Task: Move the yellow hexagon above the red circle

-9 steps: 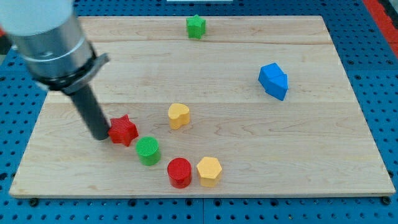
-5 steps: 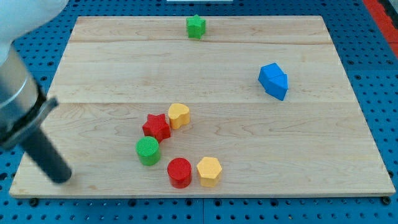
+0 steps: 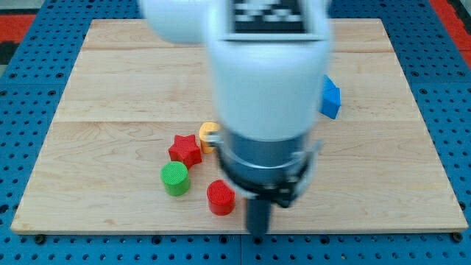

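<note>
The white arm body hides the yellow hexagon; my tip, bare and grasping nothing, sits lower centre, just right of the red circle block.

We count five blocks in sight on one wooden board. Two are red: one red star and one red circle. There is one green circle. One yellow block shows only in part, its shape unclear, and one blue block likewise peeks out from behind the single arm.
</note>
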Motion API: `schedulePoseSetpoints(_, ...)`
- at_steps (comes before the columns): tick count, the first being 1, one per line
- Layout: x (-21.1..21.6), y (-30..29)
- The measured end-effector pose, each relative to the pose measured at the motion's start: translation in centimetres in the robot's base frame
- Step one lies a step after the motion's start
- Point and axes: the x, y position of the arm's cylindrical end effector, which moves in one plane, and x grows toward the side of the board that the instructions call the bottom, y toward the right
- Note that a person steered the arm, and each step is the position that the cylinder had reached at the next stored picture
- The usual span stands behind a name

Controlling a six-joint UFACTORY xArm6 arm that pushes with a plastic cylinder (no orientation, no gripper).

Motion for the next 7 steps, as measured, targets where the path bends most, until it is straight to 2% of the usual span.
schedulePoseSetpoints(1,-0.1,2.6)
schedulePoseSetpoints(2,-0.6,-1.9)
schedulePoseSetpoints(4,-3.0,0.2)
schedulePoseSetpoints(5,-7.9,-2.1)
schedulePoseSetpoints(6,-7.1,-0.8)
schedulePoseSetpoints(7,-0.2,-0.3)
